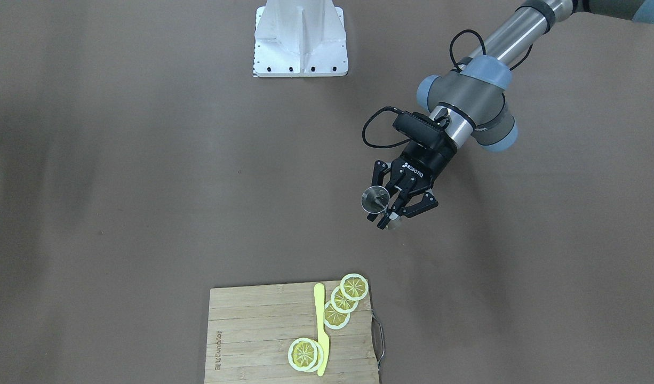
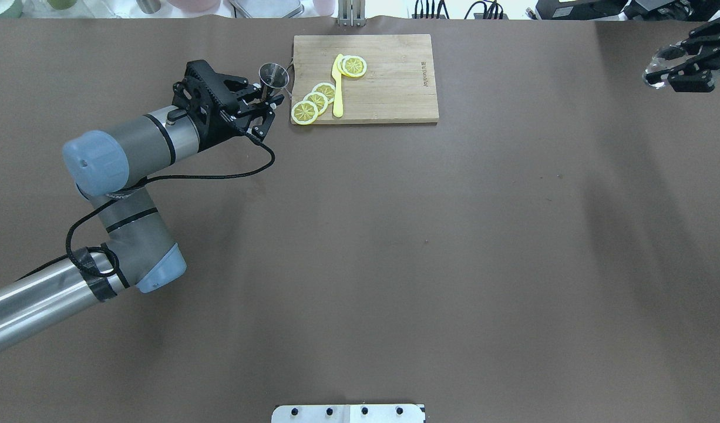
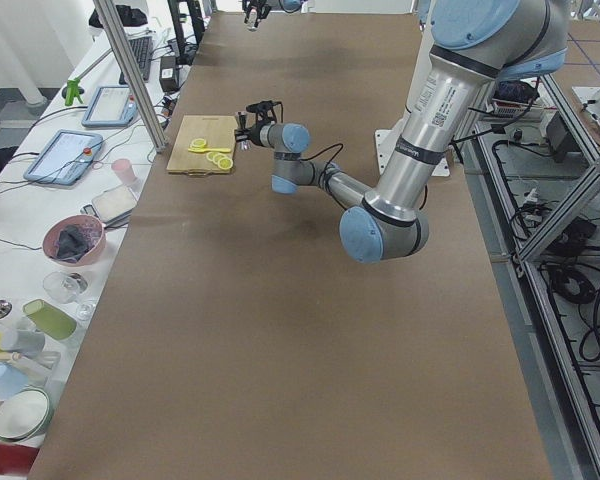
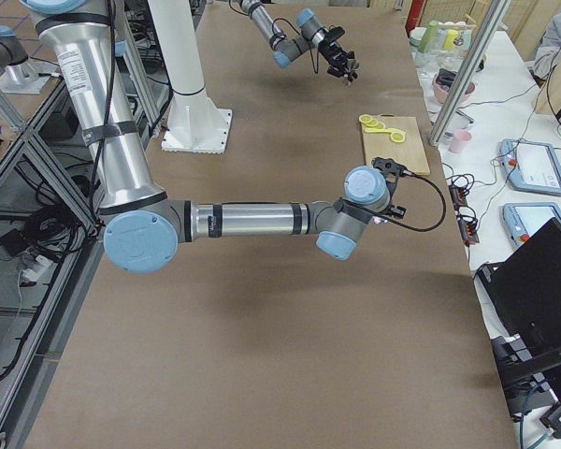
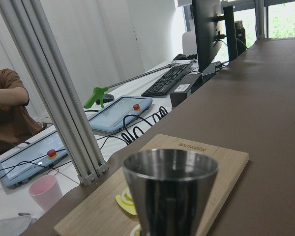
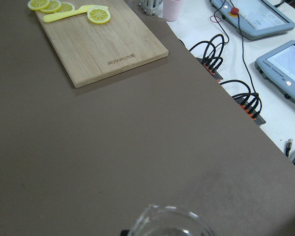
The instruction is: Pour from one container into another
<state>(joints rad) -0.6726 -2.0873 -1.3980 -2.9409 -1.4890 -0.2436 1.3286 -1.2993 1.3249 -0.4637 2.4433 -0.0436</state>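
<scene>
Front view: left pincer (image 1: 387, 207) clamped on metal cup (image 1: 374, 199), upright above table (image 1: 145, 186), near cutting board (image 1: 252, 330); "ROBOTIQ" legible on the pincer body.

Overhead view: right pincer (image 2: 680, 64) well apart at the far table edge, seemingly closed round glass (image 2: 655, 69); bring the two together first, keep the cup level, then tip the glass slowly over its mouth.

Left wrist view: cup mouth up and open; stamp (image 5: 192, 146) on board not reliably readable.

Right wrist view: glass rim at bottom edge; board stamp upside down, unclear.
</scene>
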